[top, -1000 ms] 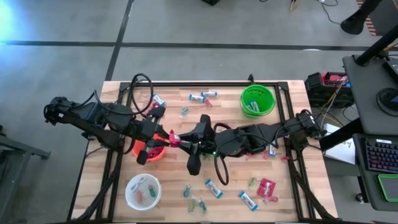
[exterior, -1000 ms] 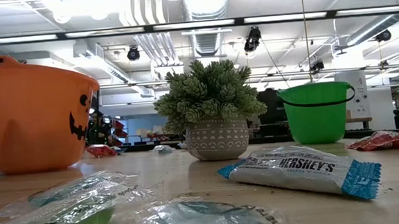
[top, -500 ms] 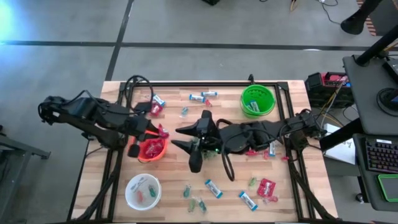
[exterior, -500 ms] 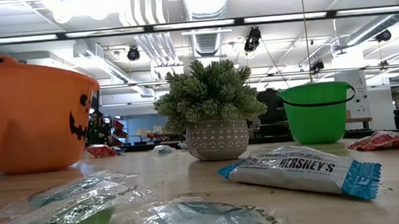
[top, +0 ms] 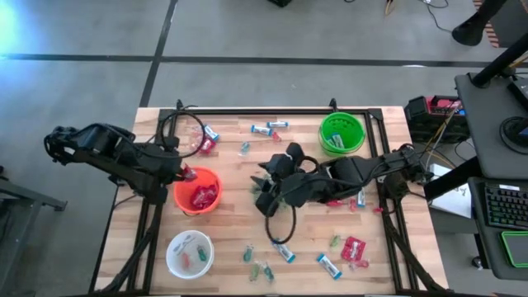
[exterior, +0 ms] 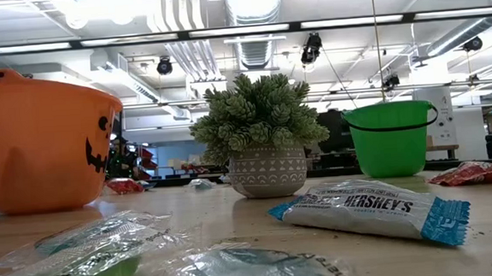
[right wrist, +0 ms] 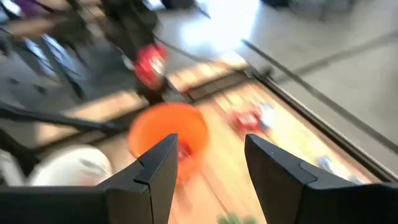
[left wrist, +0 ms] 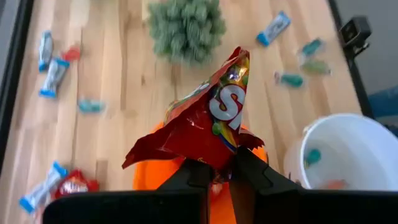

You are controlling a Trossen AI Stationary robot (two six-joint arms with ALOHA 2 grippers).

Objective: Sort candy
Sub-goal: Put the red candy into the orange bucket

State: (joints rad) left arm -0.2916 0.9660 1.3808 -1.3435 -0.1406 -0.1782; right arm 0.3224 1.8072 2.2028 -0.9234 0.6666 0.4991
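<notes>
Two arms reach inward over my bench [top: 227, 231]. My left pincer [left wrist: 219, 176] hangs over the orange bowl's [top: 196, 190] edge, clamped on a red packet [left wrist: 208, 124] that stands upright; a white "S" shows on it. My right pincer [right wrist: 207, 160] is near mid-bench beside the plant [top: 285, 157], fingers parted and empty, aimed at the orange bowl. Candy [top: 283, 250] lies scattered over the wood; a blue bar [exterior: 372, 211] reads "HERSHEY'S". More sweets sit in the white bowl [top: 189, 253] and green bowl [top: 341, 133].

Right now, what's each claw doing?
Left claw: closed on a red Skittles packet above the orange bucket.
Right claw: open, empty.
</notes>
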